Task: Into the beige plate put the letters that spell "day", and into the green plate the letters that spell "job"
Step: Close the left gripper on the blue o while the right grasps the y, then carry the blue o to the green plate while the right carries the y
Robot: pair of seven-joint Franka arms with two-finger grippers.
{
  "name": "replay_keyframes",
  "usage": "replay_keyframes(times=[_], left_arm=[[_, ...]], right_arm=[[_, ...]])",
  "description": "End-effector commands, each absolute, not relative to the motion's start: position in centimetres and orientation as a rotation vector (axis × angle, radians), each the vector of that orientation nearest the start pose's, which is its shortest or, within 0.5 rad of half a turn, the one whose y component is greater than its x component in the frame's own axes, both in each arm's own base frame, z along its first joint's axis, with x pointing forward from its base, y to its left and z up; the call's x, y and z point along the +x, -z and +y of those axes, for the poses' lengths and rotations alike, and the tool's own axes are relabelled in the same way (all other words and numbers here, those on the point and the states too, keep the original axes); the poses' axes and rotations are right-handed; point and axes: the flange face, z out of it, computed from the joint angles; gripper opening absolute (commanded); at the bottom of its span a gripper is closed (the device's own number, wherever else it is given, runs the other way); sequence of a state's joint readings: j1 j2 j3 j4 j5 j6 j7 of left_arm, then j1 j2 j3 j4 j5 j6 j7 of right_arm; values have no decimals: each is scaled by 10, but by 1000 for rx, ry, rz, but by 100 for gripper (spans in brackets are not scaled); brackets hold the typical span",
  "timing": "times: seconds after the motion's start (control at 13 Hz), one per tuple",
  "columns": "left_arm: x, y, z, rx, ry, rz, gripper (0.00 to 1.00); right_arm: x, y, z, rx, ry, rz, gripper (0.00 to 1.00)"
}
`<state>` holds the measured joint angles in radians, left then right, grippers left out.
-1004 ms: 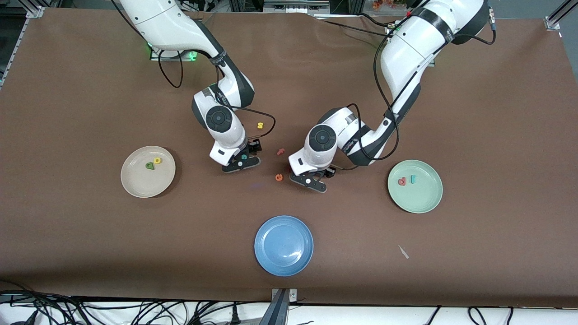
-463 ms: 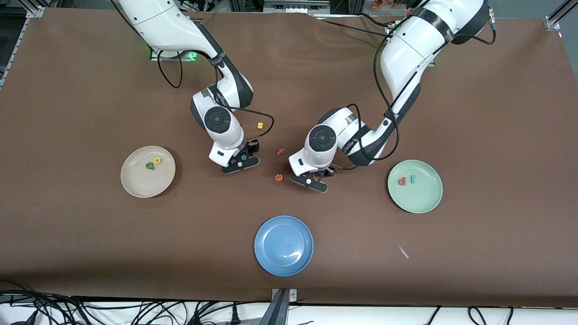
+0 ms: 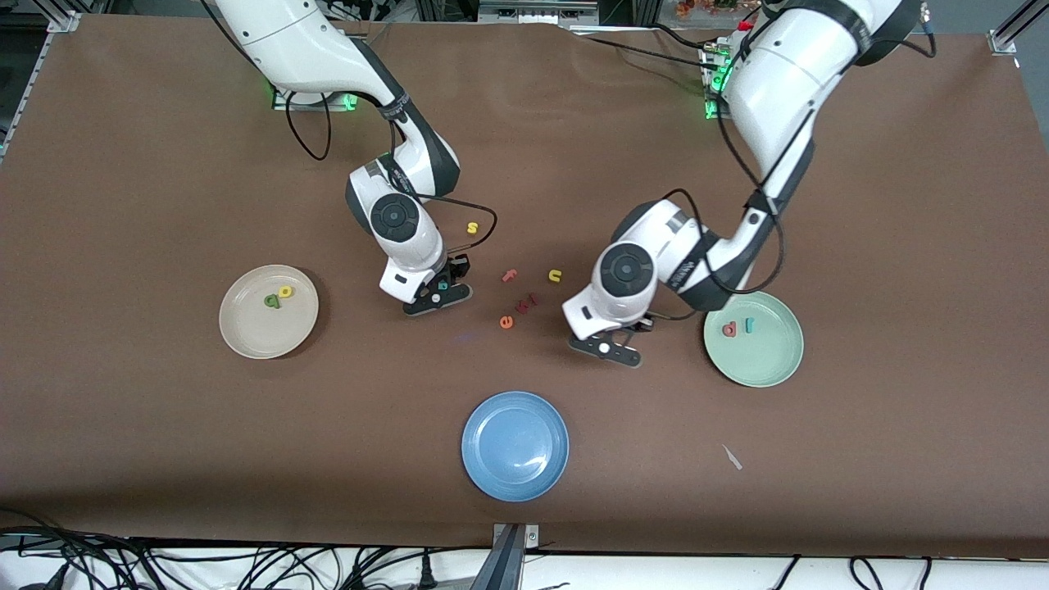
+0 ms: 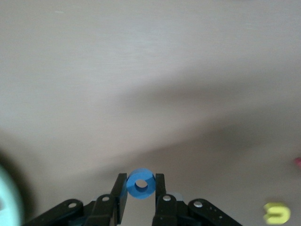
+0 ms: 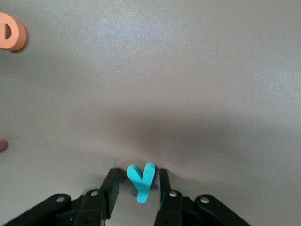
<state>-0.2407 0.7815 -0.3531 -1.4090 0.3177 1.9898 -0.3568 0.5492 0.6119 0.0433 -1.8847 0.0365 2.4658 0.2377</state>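
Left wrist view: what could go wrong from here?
The blue o sits at the very tips of the left end effector, so it might slip out before the green plate. The teal y lies just as far out in the right end effector; it could be missed.

I find the left arm reaching in from one o'clock, left tool (image 4: pixel 141 190) low over the counter (image 3: pixel 901 246), pinching the blue o (image 4: pixel 141 184). The right arm enters from eleven o'clock, right tool (image 5: pixel 140 181) closing on the teal y (image 5: pixel 141 181).

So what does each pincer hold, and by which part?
Left pincer grips the blue o by its outer sides. Right pincer brackets the teal y; whether it grips is unclear.
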Motion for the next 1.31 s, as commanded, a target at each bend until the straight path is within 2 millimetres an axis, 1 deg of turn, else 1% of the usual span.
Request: replay_keyframes(times=[0.0, 0.15, 0.23, 0.31, 0.39, 0.46, 0.62, 0.77, 0.85, 0.93, 1.0, 1.16, 1.24], left_arm=[[623, -266, -316, -2929, -242, 505, 1], [628, -270, -293, -2908, -288, 493, 1], [631, -269, -281, -2903, -305, 522, 1], [635, -265, -258, -2891, -346, 539, 1], [646, -270, -227, -2895, -357, 584, 0], [656, -271, -200, -2889, -375, 693, 0], [671, -265, -146, -2892, -395, 808, 1], [680, -254, -117, -2896, -384, 878, 1], [684, -244, -95, -2914, -381, 883, 2], [686, -233, -88, -2918, -373, 920, 2], [687, -227, -83, -2919, -369, 944, 2], [687, -216, -76, -2923, -375, 941, 2], [686, -203, -66, -2909, -370, 938, 4]], right_arm=[[522, -175, 349, -3069, -63, -518, 36], [522, -175, 349, -3069, -63, -518, 32], [523, -175, 348, -3070, -63, -515, 31], [523, -175, 348, -3070, -63, -515, 30], [523, -176, 348, -3069, -60, -518, 27], [523, -176, 348, -3068, -63, -525, 25], [524, -176, 348, -3067, -61, -523, 21], [524, -176, 348, -3067, -61, -523, 20], [524, -176, 348, -3067, -61, -523, 19], [524, -177, 349, -3067, -61, -523, 17], [524, -177, 349, -3067, -61, -523, 15], [526, -179, 350, -3064, -55, -523, 11], [529, -182, 348, -3065, -49, -521, 10]])
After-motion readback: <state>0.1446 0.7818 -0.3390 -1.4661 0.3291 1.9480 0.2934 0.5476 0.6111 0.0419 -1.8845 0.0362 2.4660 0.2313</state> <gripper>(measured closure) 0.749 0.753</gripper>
